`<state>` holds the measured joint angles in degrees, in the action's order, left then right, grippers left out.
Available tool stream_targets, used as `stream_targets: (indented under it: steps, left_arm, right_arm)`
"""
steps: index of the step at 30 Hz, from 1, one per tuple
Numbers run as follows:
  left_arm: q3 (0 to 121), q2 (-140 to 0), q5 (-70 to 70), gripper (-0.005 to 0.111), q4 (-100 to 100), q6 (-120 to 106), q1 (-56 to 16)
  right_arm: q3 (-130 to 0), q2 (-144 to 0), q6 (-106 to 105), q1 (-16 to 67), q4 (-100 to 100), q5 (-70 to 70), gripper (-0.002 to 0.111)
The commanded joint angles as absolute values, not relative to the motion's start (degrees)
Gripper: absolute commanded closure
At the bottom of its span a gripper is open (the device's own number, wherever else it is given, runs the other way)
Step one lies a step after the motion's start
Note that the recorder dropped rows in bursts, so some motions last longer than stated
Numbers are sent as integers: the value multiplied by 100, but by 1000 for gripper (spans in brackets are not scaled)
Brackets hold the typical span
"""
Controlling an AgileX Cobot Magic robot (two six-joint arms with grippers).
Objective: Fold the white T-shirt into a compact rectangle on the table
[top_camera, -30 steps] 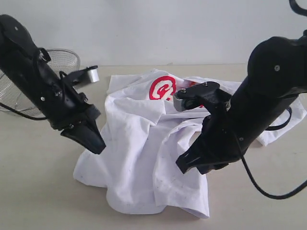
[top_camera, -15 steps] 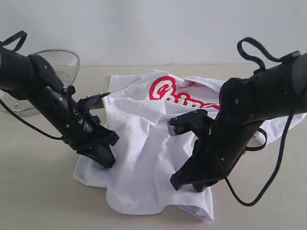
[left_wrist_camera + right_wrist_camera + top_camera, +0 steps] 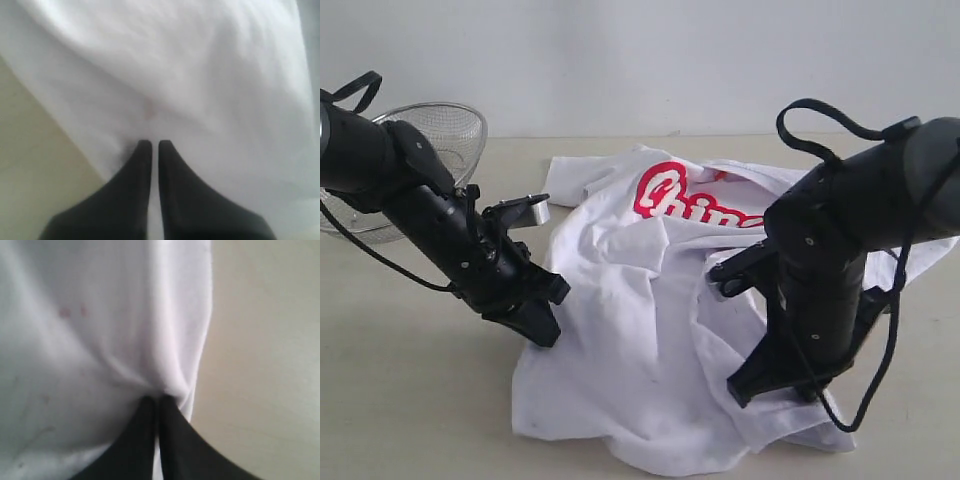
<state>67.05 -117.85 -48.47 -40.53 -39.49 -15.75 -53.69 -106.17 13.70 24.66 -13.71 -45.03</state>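
Note:
The white T-shirt [image 3: 640, 330] lies crumpled on the table [image 3: 410, 400], its red lettering [image 3: 680, 205] showing at the far side. My left gripper [image 3: 545, 335] is low at the shirt's left edge; in the left wrist view its tips [image 3: 151, 145] are shut, with white cloth [image 3: 200, 75] at them and in the thin slit between. My right gripper [image 3: 742, 388] is down on the shirt's near right part. In the right wrist view it [image 3: 157, 400] is shut on a bunch of cloth [image 3: 75, 340], with folds running into the tips.
A round wire-mesh basket [image 3: 440, 125] stands at the back left, behind the left arm. Bare tabletop [image 3: 265, 365] lies beside the shirt's right edge and along the near left [image 3: 30, 150]. A black cable [image 3: 820, 110] loops above the right arm.
The right gripper has moved right and lower, pulling the shirt's near part rightward. The near left corner of the shirt has slid in from the left. The left gripper has hardly moved in the last half second.

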Motion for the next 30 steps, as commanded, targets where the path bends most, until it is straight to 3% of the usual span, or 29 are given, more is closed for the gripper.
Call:
stream_targets:
  steps: [1, 6, 13, 30]
  left_arm:
    - [6718, -11777, -4775, 102, -4084, -3897, -1592]
    - [6756, -11777, -4879, 102, -4128, -3897, -1592]
    - [6863, -11602, -6663, 102, -5327, -4756, -1653]
    - [6840, -11938, -5911, 102, -4141, -3479, -2189]
  right_arm:
    - [-5269, -10752, 1722, 2079, -2015, -4832, 109]
    - [-5269, -10752, 1684, 1781, -1862, -4821, 109]
    - [-5269, -10752, 1427, 1781, -1636, -4624, 109]
    - [-5269, -10752, 960, 1781, -1064, -4434, 109]
